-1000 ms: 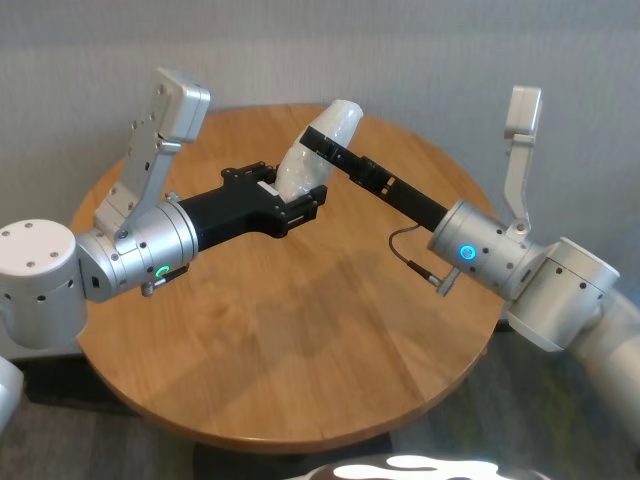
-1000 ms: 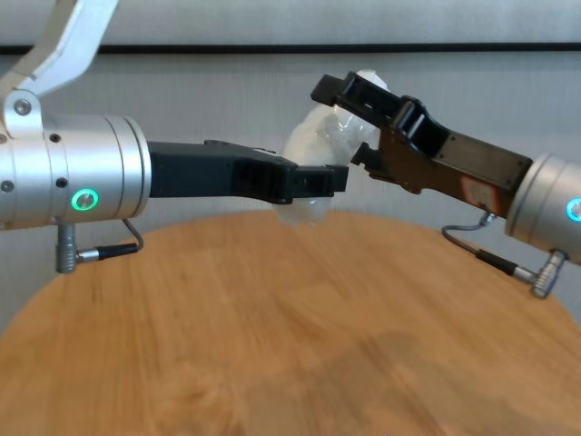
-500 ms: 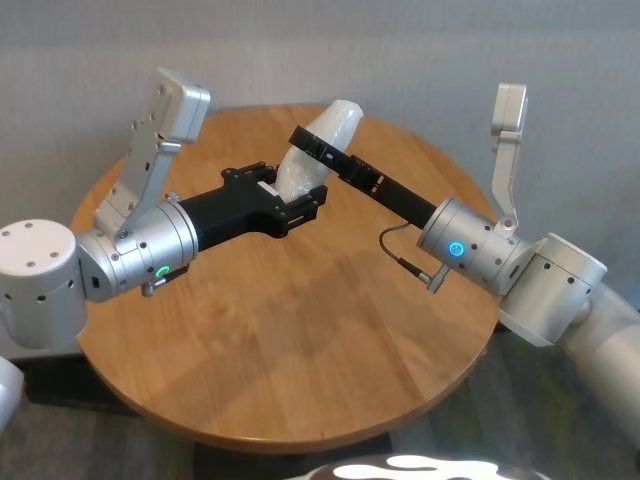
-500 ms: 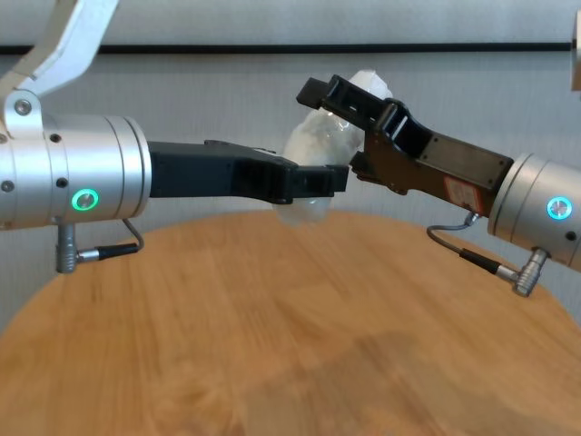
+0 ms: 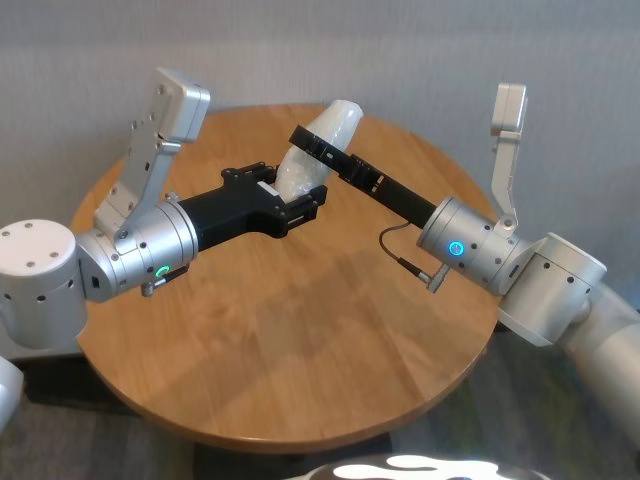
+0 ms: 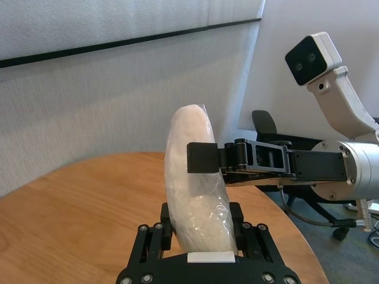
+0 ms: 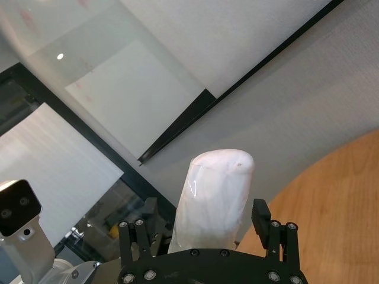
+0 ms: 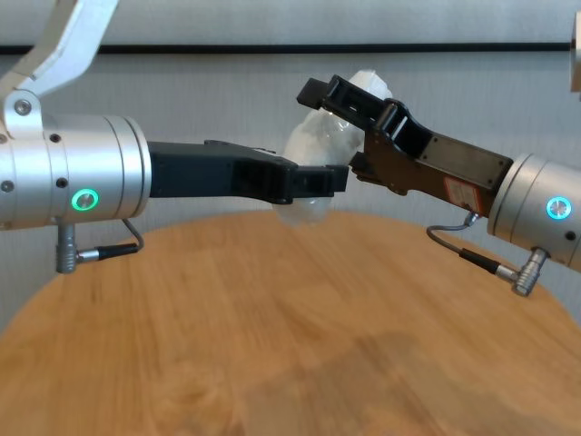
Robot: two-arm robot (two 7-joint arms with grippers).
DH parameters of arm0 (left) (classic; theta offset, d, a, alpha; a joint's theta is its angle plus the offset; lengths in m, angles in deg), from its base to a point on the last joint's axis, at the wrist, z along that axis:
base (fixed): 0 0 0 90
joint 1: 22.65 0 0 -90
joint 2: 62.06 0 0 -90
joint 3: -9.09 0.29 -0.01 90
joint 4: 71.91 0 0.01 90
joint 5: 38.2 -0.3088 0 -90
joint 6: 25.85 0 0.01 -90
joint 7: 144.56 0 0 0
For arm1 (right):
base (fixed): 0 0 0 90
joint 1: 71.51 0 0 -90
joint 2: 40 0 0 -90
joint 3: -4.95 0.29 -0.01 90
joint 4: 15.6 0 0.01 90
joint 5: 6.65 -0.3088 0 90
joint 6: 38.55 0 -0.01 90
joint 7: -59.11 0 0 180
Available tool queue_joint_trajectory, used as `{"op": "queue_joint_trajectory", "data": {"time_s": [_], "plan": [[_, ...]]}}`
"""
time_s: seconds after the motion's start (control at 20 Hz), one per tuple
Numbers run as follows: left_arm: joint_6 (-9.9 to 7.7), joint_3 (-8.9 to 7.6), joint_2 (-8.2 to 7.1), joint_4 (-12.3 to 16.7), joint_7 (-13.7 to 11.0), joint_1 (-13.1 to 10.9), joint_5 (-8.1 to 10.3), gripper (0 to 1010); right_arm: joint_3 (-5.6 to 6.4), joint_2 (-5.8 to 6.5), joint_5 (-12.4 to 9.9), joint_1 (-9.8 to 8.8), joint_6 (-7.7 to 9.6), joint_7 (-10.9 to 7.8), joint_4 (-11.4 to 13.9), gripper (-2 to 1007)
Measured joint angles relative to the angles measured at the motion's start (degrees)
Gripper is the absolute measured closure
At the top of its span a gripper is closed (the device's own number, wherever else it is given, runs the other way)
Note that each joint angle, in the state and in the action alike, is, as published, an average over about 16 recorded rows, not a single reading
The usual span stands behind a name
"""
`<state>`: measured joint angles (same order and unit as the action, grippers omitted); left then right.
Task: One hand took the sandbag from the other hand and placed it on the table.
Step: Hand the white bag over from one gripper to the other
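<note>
The white sandbag in crinkly film stands upright above the far part of the round wooden table. My left gripper, on the wrist with the green ring light, is shut on its lower end. My right gripper, on the blue-lit wrist, reaches in from the right. It is open, with its fingers on either side of the bag's upper half and a small gap on each side. In the chest view the bag shows between both grippers, well above the tabletop.
A grey wall stands right behind the table's far edge. A camera bracket rises from each wrist, the left one and the right one. A black office chair stands beyond the table on the right arm's side.
The right arm has pushed in toward the left, sliding its open fingers farther around the sandbag's upper half. The left gripper and the bag have stayed still.
</note>
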<state>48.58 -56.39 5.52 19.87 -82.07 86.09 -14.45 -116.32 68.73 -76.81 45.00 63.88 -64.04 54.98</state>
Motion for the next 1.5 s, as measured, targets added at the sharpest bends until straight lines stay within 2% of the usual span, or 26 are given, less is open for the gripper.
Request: {"op": "queue_joint_trajectory", "data": {"time_s": [0.3, 0.75, 0.95, 1.2, 1.5], "plan": [[0.0, 0.0, 0.0, 0.0, 0.0, 0.0, 0.0, 414, 0.07, 0.02, 0.1, -0.11, 0.02, 0.02, 0.2, 135], [0.0, 0.0, 0.0, 0.0, 0.0, 0.0, 0.0, 414, 0.14, 0.06, 0.2, -0.22, 0.03, 0.04, 0.3, 389], [0.0, 0.0, 0.0, 0.0, 0.0, 0.0, 0.0, 414, 0.16, 0.08, 0.2, -0.24, 0.03, 0.04, 0.4, 470], [0.0, 0.0, 0.0, 0.0, 0.0, 0.0, 0.0, 414, 0.18, 0.09, 0.2, -0.26, 0.04, 0.03, 0.4, 522], [0.0, 0.0, 0.0, 0.0, 0.0, 0.0, 0.0, 414, 0.2, 0.11, 0.2, -0.28, 0.03, 0.03, 0.4, 532]]}}
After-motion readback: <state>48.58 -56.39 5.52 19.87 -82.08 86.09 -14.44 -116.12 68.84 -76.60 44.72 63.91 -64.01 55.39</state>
